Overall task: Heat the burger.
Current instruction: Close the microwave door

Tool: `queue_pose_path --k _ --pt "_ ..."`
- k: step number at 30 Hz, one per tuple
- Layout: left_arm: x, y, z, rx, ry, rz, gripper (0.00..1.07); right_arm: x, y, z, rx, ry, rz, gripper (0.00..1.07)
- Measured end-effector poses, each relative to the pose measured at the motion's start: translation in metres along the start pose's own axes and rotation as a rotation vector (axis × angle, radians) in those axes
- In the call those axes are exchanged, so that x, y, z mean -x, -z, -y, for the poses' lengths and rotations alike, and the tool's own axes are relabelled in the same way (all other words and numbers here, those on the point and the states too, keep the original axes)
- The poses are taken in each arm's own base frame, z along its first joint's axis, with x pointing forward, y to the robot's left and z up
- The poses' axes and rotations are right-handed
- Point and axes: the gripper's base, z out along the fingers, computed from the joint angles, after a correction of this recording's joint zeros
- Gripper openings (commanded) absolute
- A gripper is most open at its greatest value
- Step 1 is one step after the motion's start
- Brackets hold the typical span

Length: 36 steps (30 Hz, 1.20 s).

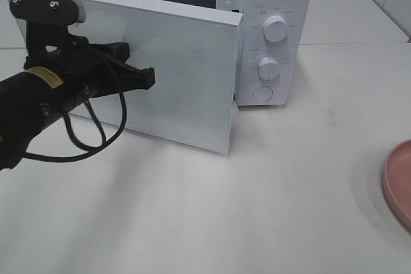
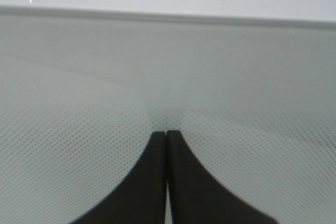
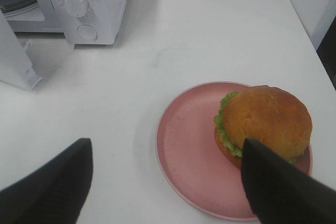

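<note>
Burger upright on plate | left fingers clenched | right fingers released

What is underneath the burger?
The burger sits on a round pink plate, toward one side of it, and the plate rests on the white table. The plate's surface directly beneath the burger is hidden by it.

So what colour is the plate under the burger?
Pink. The plate holding the burger shows best in the right wrist view.
</note>
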Motion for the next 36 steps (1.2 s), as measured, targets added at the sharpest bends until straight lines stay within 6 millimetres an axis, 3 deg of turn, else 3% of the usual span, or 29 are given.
queue_pose_path --k 5,7,12,14,29,36 --pt "0.003 -0.015 0.01 0.033 -0.01 0.006 0.0 0.0 0.0 0.0 0.0 0.0 0.0 0.76" --pt "0.006 -0.032 0.018 0.053 0.003 -0.004 0.0 0.0 0.0 0.0 0.0 0.0 0.0 0.76" --pt "0.009 -0.045 0.023 0.051 0.013 -0.012 0.0 0.0 0.0 0.0 0.0 0.0 0.0 0.76" --pt "0.012 -0.06 0.029 0.059 0.012 -0.014 0.0 0.0 0.0 0.0 0.0 0.0 0.0 0.76" --pt "0.008 -0.09 0.054 0.021 0.0 -0.125 0.0 0.0 0.0 0.0 0.0 0.0 0.0 0.76" --pt "0.008 -0.096 0.05 0.02 0.003 -0.139 0.0 0.0 0.0 0.0 0.0 0.0 0.0 0.76"
